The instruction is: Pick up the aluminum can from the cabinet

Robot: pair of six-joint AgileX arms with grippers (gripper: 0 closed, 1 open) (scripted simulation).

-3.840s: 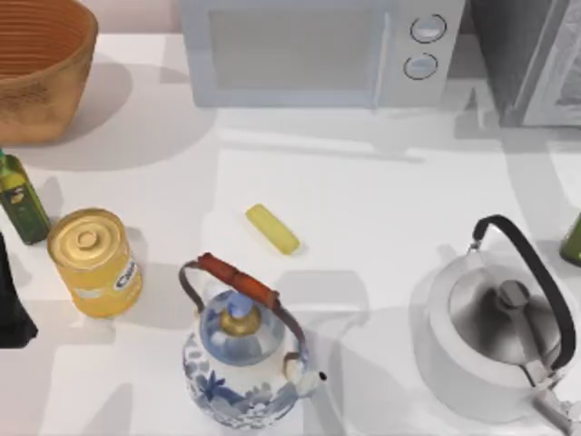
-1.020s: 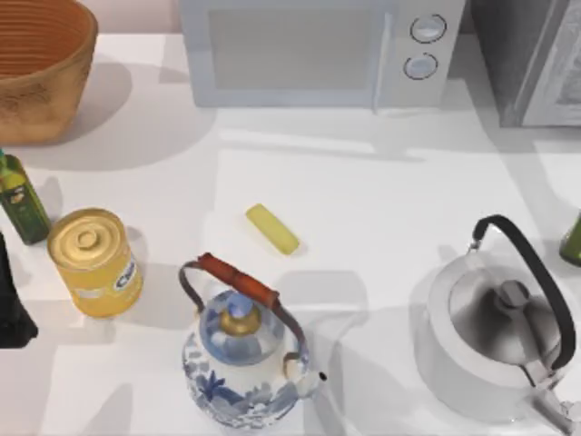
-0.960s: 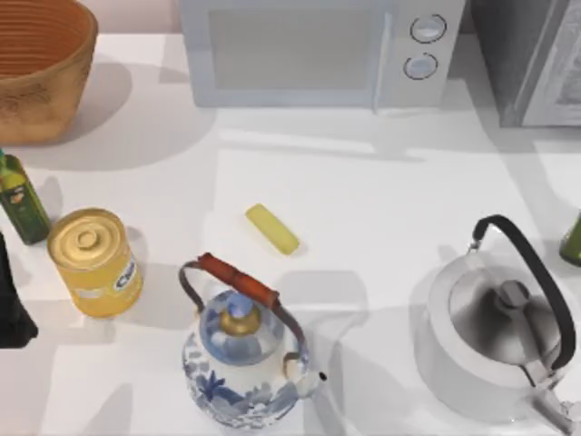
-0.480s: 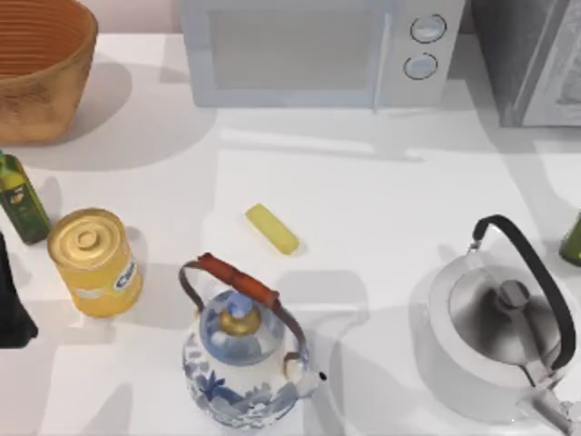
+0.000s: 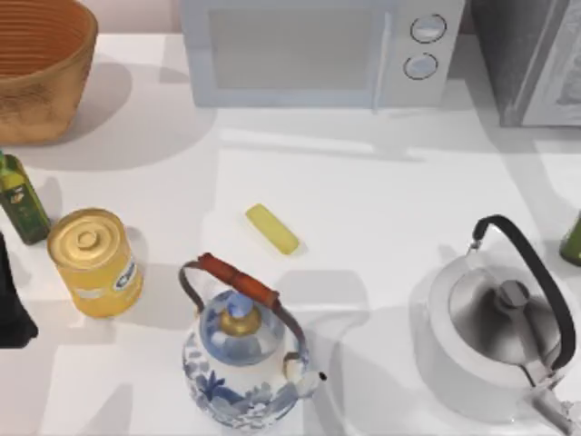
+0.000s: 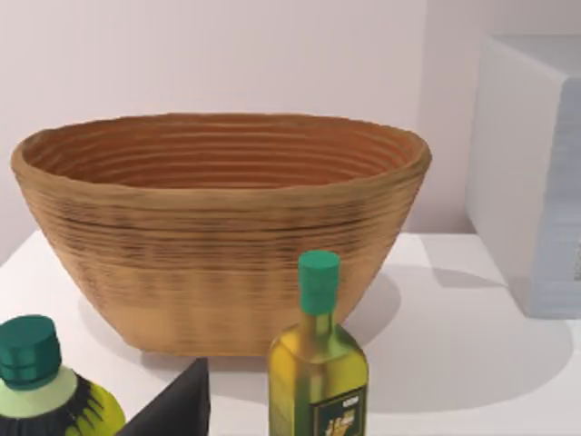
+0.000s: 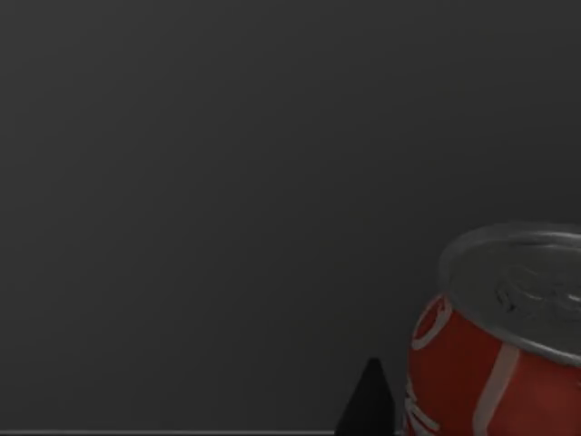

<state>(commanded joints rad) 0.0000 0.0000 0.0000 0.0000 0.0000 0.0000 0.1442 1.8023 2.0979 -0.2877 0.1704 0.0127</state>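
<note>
Top view. White worktop (image 5: 381, 227) carrying: basket (image 5: 41, 68) at 10 o'clock, microwave (image 5: 318, 50) at 12 o'clock, cabinet (image 5: 526, 59) at 1 to 2 o'clock with door ajar. Yellow tin (image 5: 93, 262) at 8 o'clock, olive oil bottle (image 5: 20, 198) just beside it toward 9 o'clock. Yellow bar (image 5: 272, 229) near centre, painted teapot (image 5: 241, 350) at 6 o'clock, steel kettle (image 5: 499, 341) at 4 o'clock. Dark left arm part (image 5: 11, 304) parked at the 9 o'clock edge.

Left wrist view. Basket (image 6: 222, 222) ahead, olive oil bottle (image 6: 318, 363) in front of it, second green-capped bottle (image 6: 41, 381) close by. One dark fingertip (image 6: 177, 409) of the left tool in shot; opening cannot be told. No load seen.

Right wrist view. Dark cabinet interior. Red can (image 7: 499, 345) upright against the dark back wall, offset to one side of the lens. One dark fingertip (image 7: 368, 404) of the right tool just beside the can, apparently not touching; opening cannot be told, nothing evidently held.

Hazards, judged:
- Can off centre between the fingers: closing now likely to clip the wall and tip or push it deeper.
- Smooth round body: shallow or high grip near the rim likely to slip.
- Tight cabinet: withdrawal risks striking the door or frame.
- Kettle near the exit path: low retreat risks contact.
</note>
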